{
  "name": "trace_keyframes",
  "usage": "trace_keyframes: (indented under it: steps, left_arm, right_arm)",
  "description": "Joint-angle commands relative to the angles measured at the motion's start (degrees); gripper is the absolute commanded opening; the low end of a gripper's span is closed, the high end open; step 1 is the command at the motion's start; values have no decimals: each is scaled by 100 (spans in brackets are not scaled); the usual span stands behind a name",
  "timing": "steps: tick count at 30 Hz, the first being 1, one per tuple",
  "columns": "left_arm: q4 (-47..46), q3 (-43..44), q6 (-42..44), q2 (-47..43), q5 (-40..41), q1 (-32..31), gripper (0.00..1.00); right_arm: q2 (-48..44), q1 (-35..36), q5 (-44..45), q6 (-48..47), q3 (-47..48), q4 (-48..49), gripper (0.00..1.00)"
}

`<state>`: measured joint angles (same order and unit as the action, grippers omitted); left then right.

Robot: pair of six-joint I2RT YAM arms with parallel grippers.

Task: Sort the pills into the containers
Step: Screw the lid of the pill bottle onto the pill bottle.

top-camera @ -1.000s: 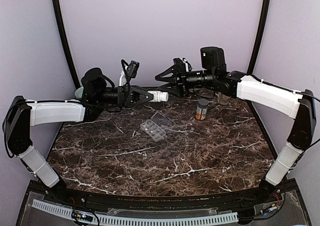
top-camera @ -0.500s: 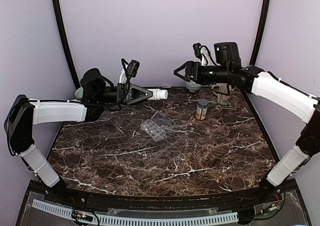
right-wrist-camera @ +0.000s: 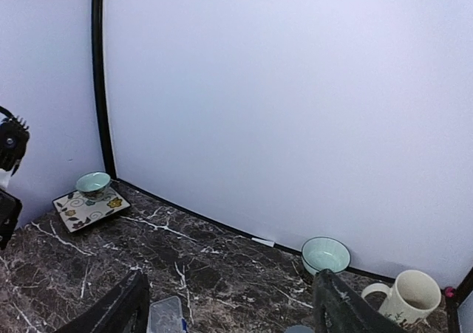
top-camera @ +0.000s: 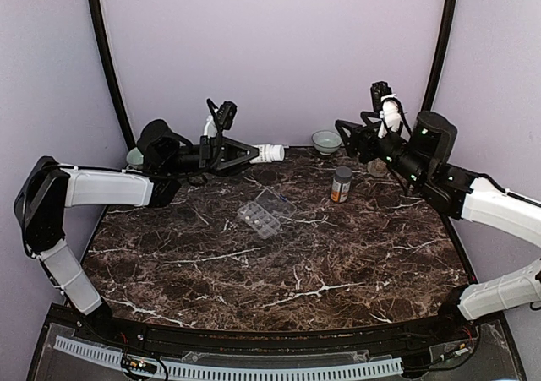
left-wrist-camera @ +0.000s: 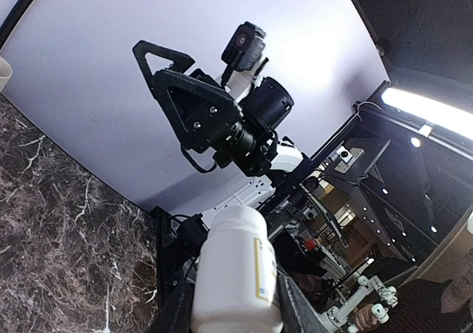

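Observation:
The clear organiser box (top-camera: 265, 214) with its containers lies open near the table's middle; one corner of this box (right-wrist-camera: 166, 315) shows in the right wrist view. I cannot make out single pills. My left gripper (top-camera: 252, 155) is raised at the back left and shut on a small white bottle (top-camera: 270, 152), held sideways. In the left wrist view the white bottle (left-wrist-camera: 235, 274) fills the gap of the left gripper (left-wrist-camera: 236, 307). My right gripper (top-camera: 348, 136) hangs open above the back right. In its own view the right gripper (right-wrist-camera: 233, 311) holds nothing.
An amber bottle (top-camera: 341, 184) with a grey cap stands right of the box. A pale green bowl (top-camera: 326, 141) and a mug (right-wrist-camera: 410, 294) sit by the back wall. A patterned plate (right-wrist-camera: 90, 208) with a small bowl (right-wrist-camera: 93, 182) is at the back left.
My right arm has swung back to the right, away from the white bottle, and its jaws have widened. The left gripper keeps the bottle and has barely moved.

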<state>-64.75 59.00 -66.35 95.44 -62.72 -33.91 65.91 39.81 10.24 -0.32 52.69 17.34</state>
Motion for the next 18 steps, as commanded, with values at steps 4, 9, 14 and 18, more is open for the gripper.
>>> trace_keyframes:
  steps: [4, 9, 14, 18]
  left_arm:
    - [-680, 364, -757, 358, -109, 34, 0]
    - [-939, 719, -1243, 713, -335, 34, 0]
    - [-1591, 975, -1997, 1049, -452, 81, 0]
    - [-2154, 1169, -2583, 1322, -510, 106, 0]
  right_arm:
    - [-16, 26, -1250, 71, 691, -725, 70]
    - [45, 210, -2146, 140, 1295, -1664, 64]
    - [39, 391, -2423, -2, 1582, -2210, 66]
    - [49, 514, -2505, 31, 1491, -2260, 70]
